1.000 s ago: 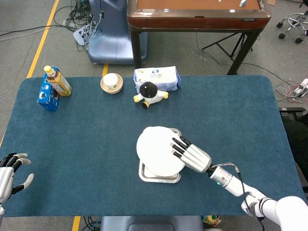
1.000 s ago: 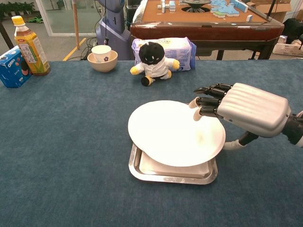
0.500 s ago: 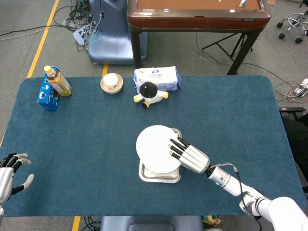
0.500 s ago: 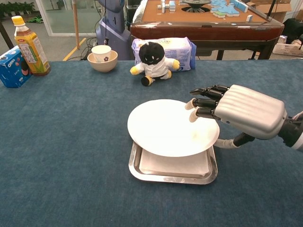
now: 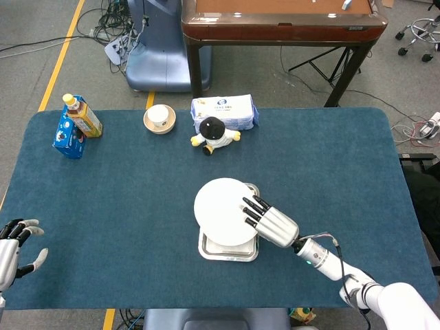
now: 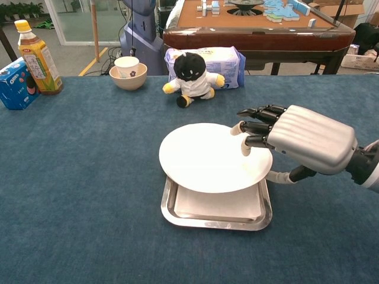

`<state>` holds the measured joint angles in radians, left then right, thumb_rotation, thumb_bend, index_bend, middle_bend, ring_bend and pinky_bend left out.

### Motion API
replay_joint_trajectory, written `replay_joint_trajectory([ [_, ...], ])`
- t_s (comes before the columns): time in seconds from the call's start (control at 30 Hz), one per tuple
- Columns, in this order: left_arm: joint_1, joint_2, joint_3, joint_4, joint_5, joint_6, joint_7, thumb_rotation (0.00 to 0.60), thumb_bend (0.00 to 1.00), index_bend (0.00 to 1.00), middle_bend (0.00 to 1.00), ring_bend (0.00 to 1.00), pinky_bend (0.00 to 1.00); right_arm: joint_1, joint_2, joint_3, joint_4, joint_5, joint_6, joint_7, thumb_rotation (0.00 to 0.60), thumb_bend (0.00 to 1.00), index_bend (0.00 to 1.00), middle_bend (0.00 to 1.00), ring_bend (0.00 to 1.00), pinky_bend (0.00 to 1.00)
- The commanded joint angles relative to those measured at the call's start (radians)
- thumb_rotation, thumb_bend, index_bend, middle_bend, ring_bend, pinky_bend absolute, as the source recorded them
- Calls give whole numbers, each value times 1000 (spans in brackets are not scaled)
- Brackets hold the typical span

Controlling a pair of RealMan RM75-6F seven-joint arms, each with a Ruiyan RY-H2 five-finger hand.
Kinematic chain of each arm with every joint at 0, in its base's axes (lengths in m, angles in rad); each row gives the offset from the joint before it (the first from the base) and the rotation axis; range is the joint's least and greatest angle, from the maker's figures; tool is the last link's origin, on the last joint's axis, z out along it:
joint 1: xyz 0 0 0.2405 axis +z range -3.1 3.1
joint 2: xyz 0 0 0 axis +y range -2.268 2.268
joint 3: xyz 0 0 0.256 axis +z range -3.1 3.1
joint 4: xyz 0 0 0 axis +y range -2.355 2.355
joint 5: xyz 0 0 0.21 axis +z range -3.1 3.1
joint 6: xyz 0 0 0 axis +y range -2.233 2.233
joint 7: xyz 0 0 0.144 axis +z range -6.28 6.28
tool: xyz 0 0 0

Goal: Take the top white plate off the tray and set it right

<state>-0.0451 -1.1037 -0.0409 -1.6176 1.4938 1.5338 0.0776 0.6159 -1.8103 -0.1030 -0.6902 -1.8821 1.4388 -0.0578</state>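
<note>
A round white plate (image 6: 207, 158) (image 5: 220, 209) hovers just above the metal tray (image 6: 169, 216) (image 5: 204, 249) in the middle of the blue table. My right hand (image 6: 296, 137) (image 5: 269, 220) grips the plate's right rim, fingers (image 6: 260, 126) laid over its top and the thumb under it. Beneath the plate, another white piece (image 6: 219, 204) lies in the tray. My left hand (image 5: 14, 247) hangs open over the table's near left corner, seen only in the head view, holding nothing.
A plush toy (image 6: 190, 74) and a tissue pack (image 6: 228, 58) sit at the back centre, a bowl with a cup (image 6: 129, 72) to their left. A bottle (image 6: 34, 50) and blue box (image 6: 15, 84) stand at the far left. Bare blue cloth (image 6: 331, 225) lies right of the tray.
The plate has come down slightly toward the tray and levelled out in my right hand, shifting a little toward the back. The left hand has stayed put.
</note>
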Motion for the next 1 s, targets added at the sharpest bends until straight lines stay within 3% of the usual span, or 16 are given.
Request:
replay_joint_trajectory([
  [0.03, 0, 0, 0, 0, 0, 0, 1, 600, 274, 419, 301, 187, 319, -1, -3, 0, 3, 2, 4, 1, 600, 368, 423, 228, 101, 184],
  [1.0, 2, 3, 0, -3, 0, -1, -1, 600, 274, 419, 301, 187, 319, 4, -67, -25, 108, -3, 79, 127, 600, 405, 576, 248, 101, 187],
])
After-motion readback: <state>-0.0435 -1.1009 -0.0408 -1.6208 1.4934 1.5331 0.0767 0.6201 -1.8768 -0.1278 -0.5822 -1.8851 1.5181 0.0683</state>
